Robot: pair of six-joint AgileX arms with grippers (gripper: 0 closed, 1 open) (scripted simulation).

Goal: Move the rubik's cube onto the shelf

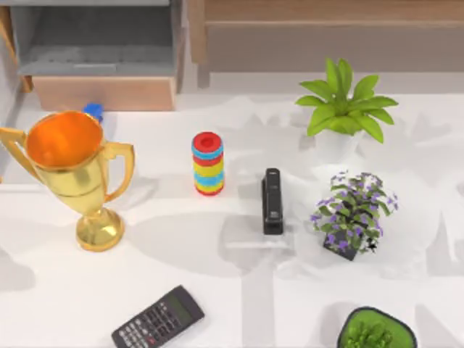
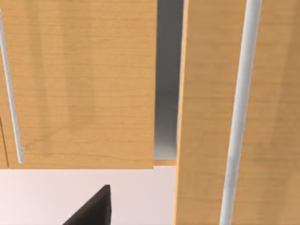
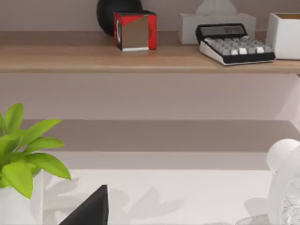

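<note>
You have to find the rubik's cube first, and I cannot tell where it is. A small blue thing [image 1: 93, 111] peeks out behind the gold cup [image 1: 69, 163] at about 10 o'clock on the tabletop [image 1: 217, 290]. It is too hidden to name. Look there before you reach.

Do not grab the ring stack [image 1: 208, 163] near the middle. It is round, not a cube. The red and silver block [image 3: 135, 30] on the shelf [image 3: 140, 58] is not your cube either.

In the top view the shelf [image 1: 326, 9] runs along the far side, from 12 to 2 o'clock.

The left gripper [image 2: 93, 211] faces tall wooden boards [image 2: 79, 84]. The right gripper [image 3: 89, 211] looks at the shelf over a green plant [image 3: 23, 154]. I cannot tell if either gripper is open or closed.

I think the left arm is the better one to use, since the blue thing is on its side. Come down from above so you do not bump the gold cup. It is tall and could tip.

For the drop, choose a bare bit of shelf between the block and the grey calculator [image 3: 234, 44].
</note>
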